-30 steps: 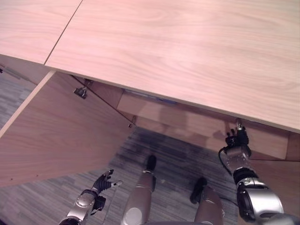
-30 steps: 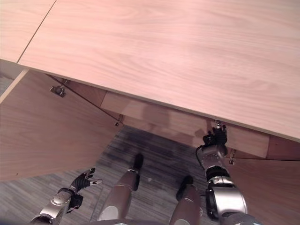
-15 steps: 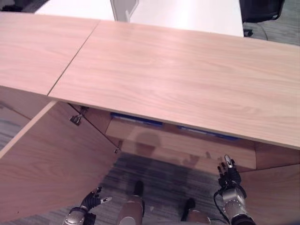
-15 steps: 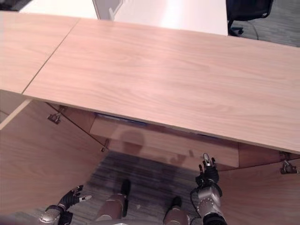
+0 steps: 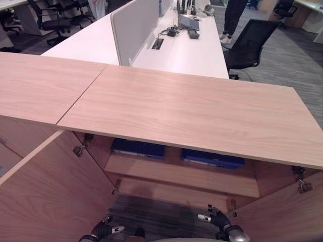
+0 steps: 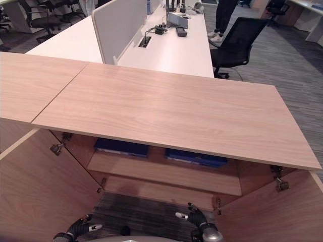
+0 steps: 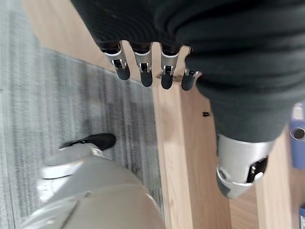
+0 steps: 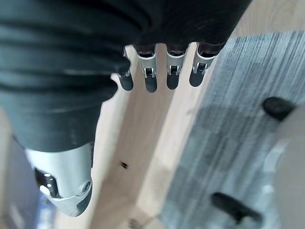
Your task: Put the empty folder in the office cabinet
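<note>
The wooden office cabinet (image 5: 192, 111) stands with both doors swung wide. Two flat blue folders (image 5: 138, 148) (image 5: 212, 159) lie side by side on its upper shelf (image 5: 186, 174), just under the top. My left hand (image 5: 103, 231) hangs low in front of the left door (image 5: 50, 191), fingers (image 7: 143, 71) straight and empty. My right hand (image 5: 217, 220) is low near the cabinet's bottom front edge, fingers (image 8: 162, 71) spread, holding nothing. Both hands are well below the folders.
The right door (image 5: 287, 212) stands open at the lower right. A second cabinet top (image 5: 40, 85) adjoins on the left. Behind are a white desk (image 5: 181, 50) with a divider panel, a black office chair (image 5: 250, 43) and a person's legs (image 5: 232, 15).
The camera has tilted upward, bringing the shelf, the folders and the office behind into view. My right hand has come away from the shelf's front edge.
</note>
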Robot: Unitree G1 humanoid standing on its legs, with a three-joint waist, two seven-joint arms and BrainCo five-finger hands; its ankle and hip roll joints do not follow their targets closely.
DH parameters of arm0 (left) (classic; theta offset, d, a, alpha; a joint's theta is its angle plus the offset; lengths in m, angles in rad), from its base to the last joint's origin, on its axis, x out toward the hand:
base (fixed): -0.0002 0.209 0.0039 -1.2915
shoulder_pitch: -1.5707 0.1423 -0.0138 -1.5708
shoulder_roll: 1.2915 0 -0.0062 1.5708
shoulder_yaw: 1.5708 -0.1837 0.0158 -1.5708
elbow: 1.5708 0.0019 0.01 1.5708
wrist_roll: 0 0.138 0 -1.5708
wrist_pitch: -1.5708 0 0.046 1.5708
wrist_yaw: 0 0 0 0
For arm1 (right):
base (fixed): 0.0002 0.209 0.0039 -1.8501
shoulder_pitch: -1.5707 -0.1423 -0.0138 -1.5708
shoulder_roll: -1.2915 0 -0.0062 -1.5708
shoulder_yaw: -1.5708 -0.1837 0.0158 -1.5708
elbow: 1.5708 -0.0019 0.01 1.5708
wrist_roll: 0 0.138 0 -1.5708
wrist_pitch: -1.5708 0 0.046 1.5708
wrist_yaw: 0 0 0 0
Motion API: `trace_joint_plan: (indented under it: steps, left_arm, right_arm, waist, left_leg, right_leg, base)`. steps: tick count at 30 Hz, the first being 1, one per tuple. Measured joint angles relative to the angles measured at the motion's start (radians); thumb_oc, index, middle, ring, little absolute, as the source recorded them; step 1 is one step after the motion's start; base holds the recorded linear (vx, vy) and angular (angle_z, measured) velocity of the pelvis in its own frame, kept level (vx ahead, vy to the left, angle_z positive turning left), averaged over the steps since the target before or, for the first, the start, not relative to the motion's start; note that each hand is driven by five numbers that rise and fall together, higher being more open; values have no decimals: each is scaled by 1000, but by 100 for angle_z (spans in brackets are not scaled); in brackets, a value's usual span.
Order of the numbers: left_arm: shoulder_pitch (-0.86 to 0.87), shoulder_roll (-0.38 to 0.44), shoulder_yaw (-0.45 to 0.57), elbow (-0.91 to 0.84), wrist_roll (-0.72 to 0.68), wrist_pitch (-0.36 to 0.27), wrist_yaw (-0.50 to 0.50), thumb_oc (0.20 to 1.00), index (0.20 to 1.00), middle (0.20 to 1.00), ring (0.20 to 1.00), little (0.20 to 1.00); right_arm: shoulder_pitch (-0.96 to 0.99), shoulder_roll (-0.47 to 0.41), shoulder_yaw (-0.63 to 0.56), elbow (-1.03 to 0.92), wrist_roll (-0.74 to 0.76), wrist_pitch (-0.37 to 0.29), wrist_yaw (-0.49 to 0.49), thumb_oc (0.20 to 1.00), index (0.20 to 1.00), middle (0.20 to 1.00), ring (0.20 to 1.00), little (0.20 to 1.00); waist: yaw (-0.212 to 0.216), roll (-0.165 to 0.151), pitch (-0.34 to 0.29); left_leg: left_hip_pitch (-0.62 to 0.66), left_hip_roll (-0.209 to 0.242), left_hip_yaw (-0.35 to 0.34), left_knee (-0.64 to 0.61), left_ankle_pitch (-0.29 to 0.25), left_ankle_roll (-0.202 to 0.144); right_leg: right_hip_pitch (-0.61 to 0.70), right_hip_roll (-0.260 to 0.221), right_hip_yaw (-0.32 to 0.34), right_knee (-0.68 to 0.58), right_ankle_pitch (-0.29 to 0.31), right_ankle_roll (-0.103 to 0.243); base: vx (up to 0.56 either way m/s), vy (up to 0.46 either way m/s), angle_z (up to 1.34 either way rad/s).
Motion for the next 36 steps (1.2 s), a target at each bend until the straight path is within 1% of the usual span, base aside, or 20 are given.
trace_joint_plan:
  steps: [3,8,14,16,17,19,20,21,22,26,27,28,29,30,31,32,33,34,35,36]
  left_arm:
    - [-9,-27,-13,0,11,3,6,1000,1000,1000,1000,1000]
    - [-20,-41,-29,7,19,5,8,1000,1000,1000,1000,1000]
    - [-29,-51,-20,39,16,11,17,1000,1000,1000,1000,1000]
    - [-31,-53,-19,40,7,16,19,1000,1000,1000,1000,1000]
    - [-27,-57,-8,44,5,17,18,1000,1000,1000,1000,1000]
    - [-29,-60,18,45,-2,9,24,1000,1000,1000,1000,1000]
    - [-39,-64,23,47,-4,13,32,1000,1000,1000,1000,1000]
    - [-26,-69,11,51,-4,16,31,1000,1000,1000,1000,1000]
    - [-4,-90,16,70,-28,19,35,1000,1000,1000,1000,1000]
    - [-7,-127,15,74,-51,28,40,1000,1000,1000,1000,1000]
    - [5,-139,13,76,-62,28,42,1000,1000,1000,1000,1000]
    - [3,-141,14,76,-62,28,43,1000,1000,1000,1000,1000]
    - [-30,-142,15,78,-65,29,45,1000,1000,1000,1000,1000]
    - [-37,-140,15,77,-72,29,45,1000,1000,1000,1000,1000]
    - [-30,-139,11,81,-78,31,45,1000,1000,1000,1000,1000]
    - [-27,-142,6,87,-79,36,46,1000,1000,1000,1000,1000]
    - [-31,-140,16,87,-79,39,47,1000,1000,1000,1000,1000]
    - [-46,-127,18,86,-79,38,47,1000,1000,1000,1000,1000]
    - [-55,-118,18,85,-79,37,47,1000,1000,1000,1000,1000]
    - [-60,-110,34,83,-79,36,47,1000,1000,1000,1000,1000]
  right_arm:
    - [5,-1,12,69,-80,22,2,1000,1000,1000,1000,1000]
    - [-1,-5,7,111,-115,45,-1,1000,1000,1000,1000,1000]
    - [-7,-5,10,110,-120,48,-2,1000,1000,1000,1000,1000]
    - [-34,-2,15,109,-119,47,-2,1000,1000,1000,1000,1000]
    - [-44,-3,20,107,-120,48,-4,1000,1000,1000,1000,1000]
    - [-42,-10,22,100,-119,48,-5,1000,1000,1000,1000,1000]
    - [-45,-13,23,102,-119,46,-7,1000,1000,1000,1000,1000]
    - [-54,-18,22,101,-119,45,-13,1000,1000,1000,1000,1000]
    - [-79,-28,24,101,-119,42,-23,1000,1000,1000,1000,1000]
    - [-96,-43,31,100,-119,42,-24,1000,1000,1000,1000,1000]
    - [-104,-51,39,100,-119,41,-30,1000,1000,1000,1000,1000]
    - [-105,-54,46,99,-119,39,-35,1000,1000,1000,1000,1000]
    - [-104,-55,42,99,-117,34,-46,1000,1000,1000,1000,1000]
    - [-104,-57,42,100,-117,34,-47,1000,1000,1000,1000,1000]
    - [-97,-57,43,104,-117,32,-50,1000,1000,1000,1000,1000]
    - [-97,-61,43,109,-115,24,-57,1000,1000,1000,1000,1000]
    - [-100,-58,41,111,-111,22,-64,1000,1000,1000,1000,1000]
    - [-96,-53,36,111,-110,27,-67,1000,1000,1000,1000,1000]
    - [-90,-52,29,112,-110,27,-66,1000,1000,1000,1000,1000]
    - [-86,-52,17,118,-110,28,-67,1000,1000,1000,1000,1000]
  waist:
    - [0,7,-6]
    - [-30,12,-9]
    - [-29,22,6]
    - [-17,19,35]
    - [-16,30,44]
    - [6,35,42]
    - [16,36,45]
    - [21,51,49]
    - [43,89,58]
    - [72,153,72]
    - [94,164,81]
    - [92,174,78]
    - [72,162,89]
    - [75,157,93]
    - [86,151,91]
    - [79,149,91]
    - [57,135,95]
    - [54,103,107]
    - [55,83,113]
    - [50,76,116]
  left_leg:
    - [32,-2,27,-34,10,8]
    - [82,-3,70,-66,25,17]
    - [114,-2,84,-104,43,20]
    - [95,6,77,-91,43,23]
    - [84,30,59,-89,52,22]
    - [63,53,19,-97,70,0]
    - [65,52,4,-93,82,-11]
    - [57,60,-10,-83,85,-11]
    - [44,76,-26,-79,103,-24]
    - [-7,83,-106,-57,135,-47]
    - [-25,85,-134,-49,144,-53]
    - [-43,82,-148,-38,157,-69]
    - [-86,62,-159,-31,218,-97]
    - [-88,56,-125,-54,248,-101]
    - [-81,58,-78,-60,218,-93]
    - [-78,72,41,-45,98,-15]
    - [-84,102,150,-30,92,10]
    - [-97,125,198,-21,99,-2]
    - [-91,136,199,-18,102,-7]
    - [-85,182,228,10,113,-25]
  right_leg:
    - [10,0,28,-23,14,3]
    - [22,1,66,-32,45,10]
    - [31,8,87,-17,49,8]
    - [14,18,103,16,25,21]
    - [1,56,146,73,-30,43]
    - [-1,125,166,146,-115,-4]
    - [14,143,160,101,-120,-49]
    - [36,155,138,65,-104,-53]
    - [52,184,129,55,-97,-59]
    - [49,205,72,52,-97,-74]
    - [47,225,61,59,-100,-77]
    - [44,234,61,56,-103,-83]
    - [45,236,55,52,-117,-112]
    - [51,227,26,49,-116,-129]
    - [54,222,15,55,-100,-153]
    - [57,214,-8,63,-93,-150]
    - [63,195,-47,48,-89,-155]
    - [67,163,-70,40,-85,-157]
    - [69,143,-73,35,-70,-144]
    - [98,126,-98,-5,-40,-133]
  base:
    - [-1,107,-27]
    - [-30,67,-26]
    - [-89,39,-8]
    - [-225,-22,14]
    - [-212,-112,37]
    - [-76,-82,51]
    - [-102,-70,47]
    - [-209,-119,44]
    - [-223,-115,42]
    - [-161,-72,60]
    - [-222,-25,65]
    - [-161,0,124]
    - [-177,63,136]
    - [-179,94,117]
    - [-178,93,50]
    - [-119,98,43]
    - [-114,115,72]
    - [-157,168,68]
    - [-97,106,59]
    - [-105,175,45]
